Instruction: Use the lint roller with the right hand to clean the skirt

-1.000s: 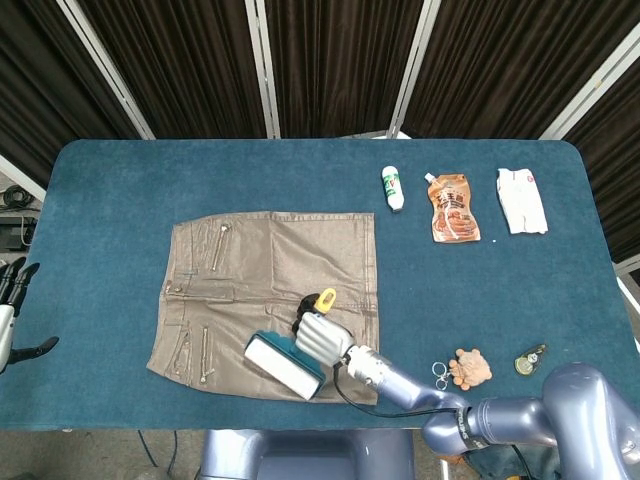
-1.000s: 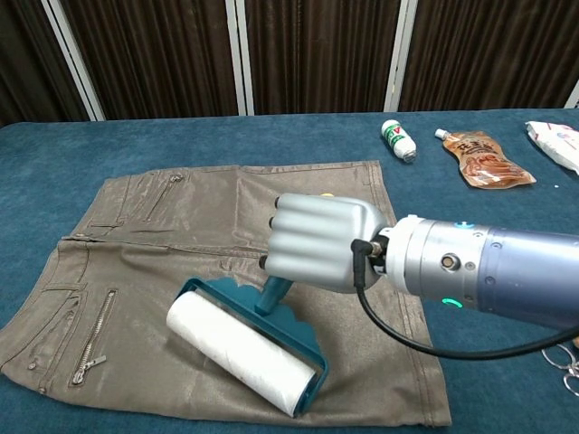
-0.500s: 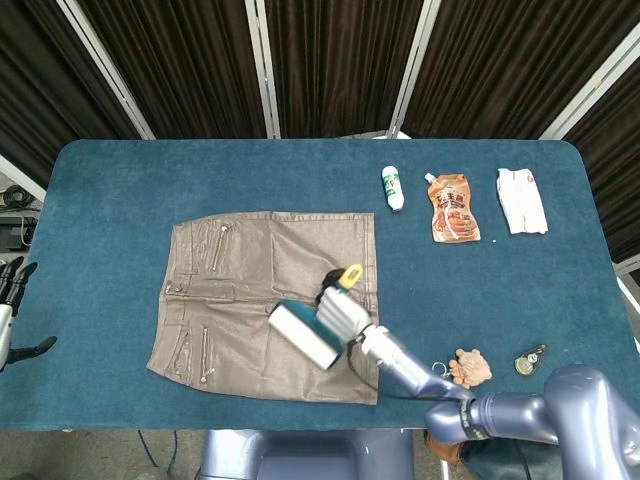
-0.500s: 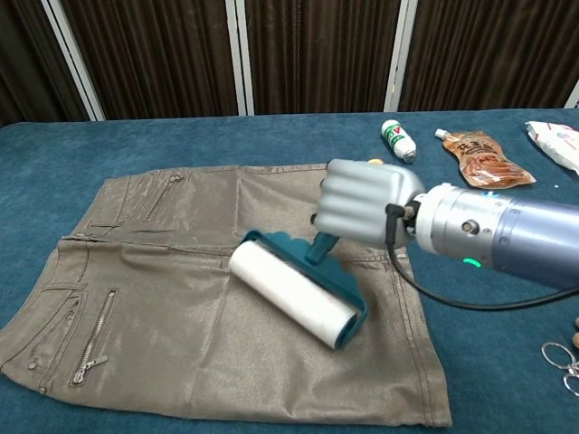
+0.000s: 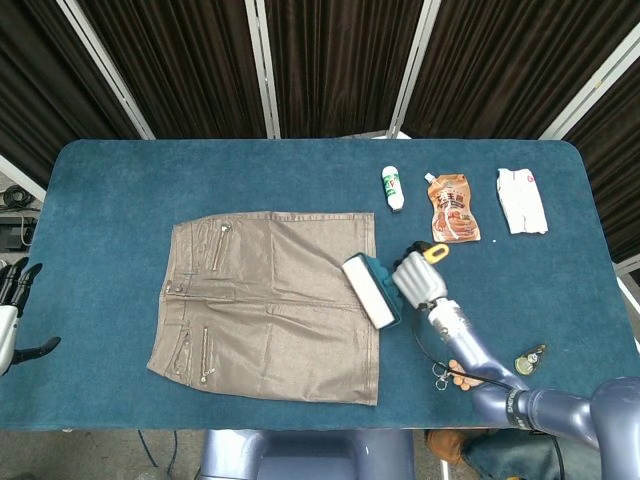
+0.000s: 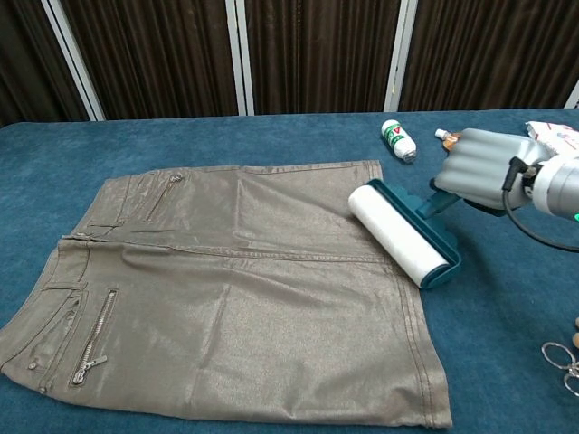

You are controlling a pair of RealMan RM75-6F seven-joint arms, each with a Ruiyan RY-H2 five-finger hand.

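Note:
A taupe skirt (image 5: pixel 270 295) (image 6: pixel 226 289) with zip pockets lies flat on the blue table. My right hand (image 5: pixel 420 280) (image 6: pixel 479 169) grips the teal handle of the lint roller (image 5: pixel 368 290) (image 6: pixel 398 235). The white roll sits at the skirt's right edge, partly over the fabric and partly over the table. The handle's yellow end (image 5: pixel 436 252) sticks out past the hand. My left hand (image 5: pixel 12 300) hangs at the far left edge of the head view, off the table, fingers apart and holding nothing.
A small white bottle (image 5: pixel 392 187) (image 6: pixel 398 140), an orange pouch (image 5: pixel 453 207) (image 6: pixel 478 158) and a white packet (image 5: pixel 522 200) lie at the back right. A key ring (image 5: pixel 440 372), a tan toy (image 5: pixel 470 378) and a keychain (image 5: pixel 530 359) lie front right.
My right hand has swept the lint roller from the skirt's lower middle up and to the right, ending at the skirt's right edge. The left hand stayed put.

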